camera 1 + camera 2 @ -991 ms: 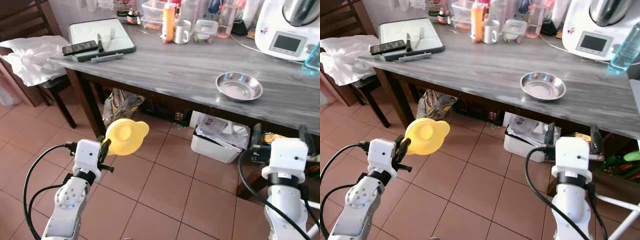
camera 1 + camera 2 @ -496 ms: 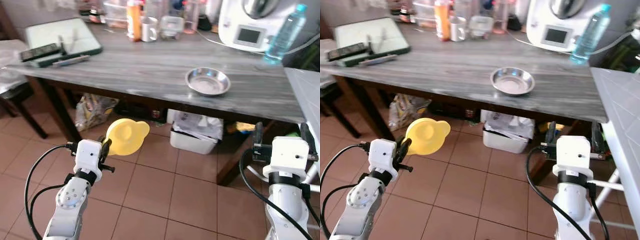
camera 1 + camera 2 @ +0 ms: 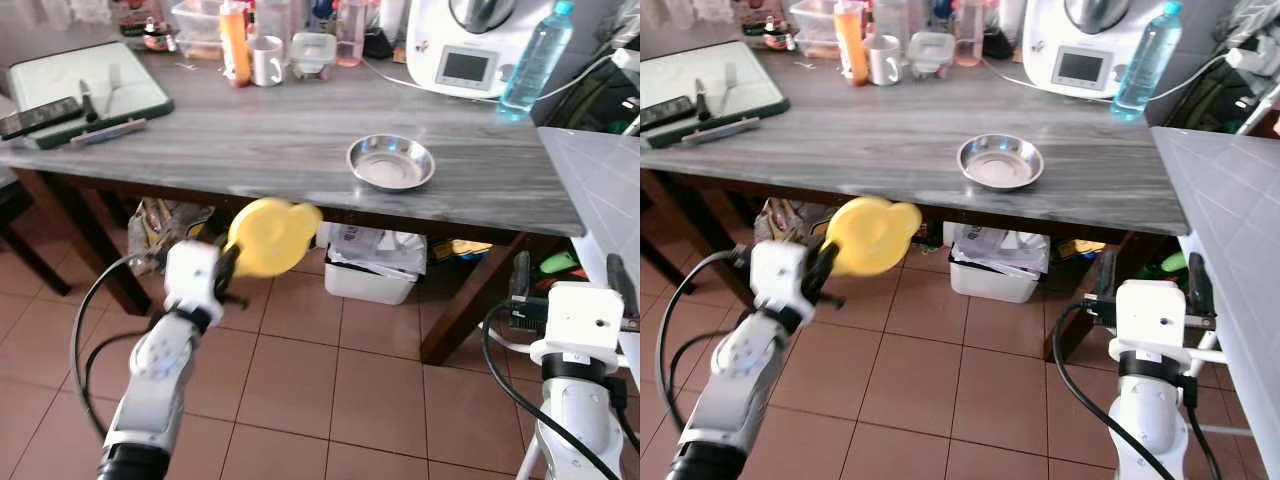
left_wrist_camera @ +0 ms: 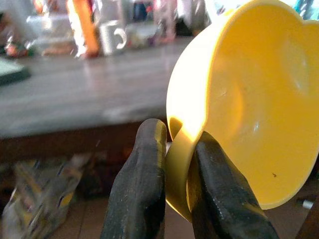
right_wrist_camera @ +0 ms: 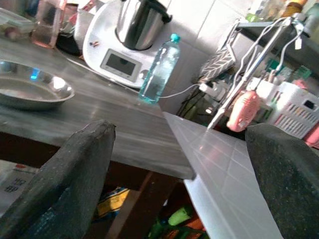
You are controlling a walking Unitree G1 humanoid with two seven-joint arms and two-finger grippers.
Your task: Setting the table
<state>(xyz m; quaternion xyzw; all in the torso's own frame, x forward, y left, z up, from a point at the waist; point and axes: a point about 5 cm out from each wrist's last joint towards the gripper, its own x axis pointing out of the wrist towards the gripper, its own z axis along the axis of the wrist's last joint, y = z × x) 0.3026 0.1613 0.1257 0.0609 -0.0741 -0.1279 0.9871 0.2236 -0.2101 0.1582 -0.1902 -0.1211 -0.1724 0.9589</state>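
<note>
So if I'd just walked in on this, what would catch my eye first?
Probably the bright yellow plastic bowl, pinched by its rim in the left claw and held out in front of the long grey wooden table. Next, the shiny round steel dish sitting alone near the table's front edge. Behind it, at the back of the table, stand a white kitchen machine and a clear blue water bottle.

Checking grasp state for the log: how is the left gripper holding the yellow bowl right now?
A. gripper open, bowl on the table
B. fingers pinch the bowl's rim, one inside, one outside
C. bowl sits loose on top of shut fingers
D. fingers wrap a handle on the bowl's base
B: in the left wrist view the two black fingers clamp the rim of the yellow bowl, with the left gripper holding it in front of the table edge.
</note>
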